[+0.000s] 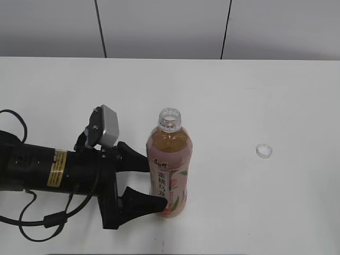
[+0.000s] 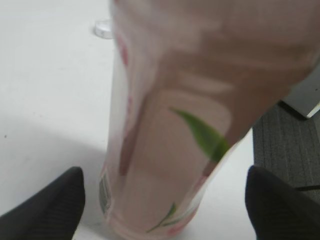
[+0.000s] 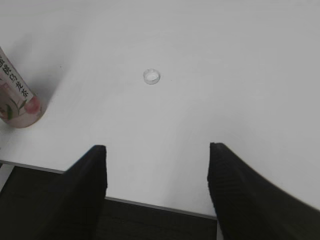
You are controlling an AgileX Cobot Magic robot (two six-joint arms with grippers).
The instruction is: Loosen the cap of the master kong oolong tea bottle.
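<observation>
Master kong oolong tea bottle (image 1: 169,170) upright on the surface (image 1: 255,95), long axis vertical, standing between the left gripper (image 1: 142,180) jaws at lower-label height. Neck open, no cap on it. Cap (image 1: 263,151) lying open side up on the surface, well apart from the bottle, on the far side of it from the left jaws.

Left jaws spread wide: left wrist view shows clear gaps both sides of the bottle base, so no grip on it, though 1 fingertip looks near or touching in the exterior view. Left arm low and roughly horizontal, reaching in from the side.

Right gripper (image 3: 157,190) jaws wide open, empty, hovering over the surface edge; cap ahead of them, bottle off to their left. Right arm out of the exterior view.

Judgement: cap already off, loosening done; only retreat left.
</observation>
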